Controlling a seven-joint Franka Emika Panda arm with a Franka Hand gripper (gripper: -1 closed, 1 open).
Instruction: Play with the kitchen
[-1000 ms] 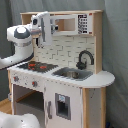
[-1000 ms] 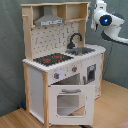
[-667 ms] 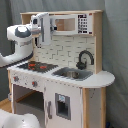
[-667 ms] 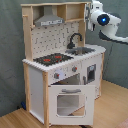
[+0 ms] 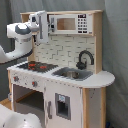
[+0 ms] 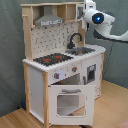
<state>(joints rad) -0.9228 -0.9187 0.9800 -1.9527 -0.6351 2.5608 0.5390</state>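
Observation:
The kitchen point(image 5: 97, 80) is a white and light-wood toy unit, shown in both exterior views. A black-red stovetop point(image 5: 36, 65), a sink point(image 5: 72, 74) and a black faucet point(image 5: 84, 57) sit on its counter. In the first exterior view, my gripper point(image 5: 43, 25) is up at the top shelf, left of the microwave panel point(image 5: 70, 24) and above the stovetop. In the second exterior view, the kitchen point(image 6: 35, 85) shows its grey hood point(image 6: 47, 21) and its windowed oven door point(image 6: 70, 102), tilted ajar. There my gripper point(image 6: 89, 7) is at the upper right corner.
A grey curtain hangs behind the kitchen. The wooden floor point(image 6: 112, 107) lies to the second exterior view's right. A white rounded body point(image 5: 15, 117) fills the bottom left corner of the first exterior view. Knobs point(image 6: 57, 75) line the front under the stovetop.
The arm has shifted a little toward the kitchen's top shelf, leftward in the second exterior view. The microwave door has swung further closed.

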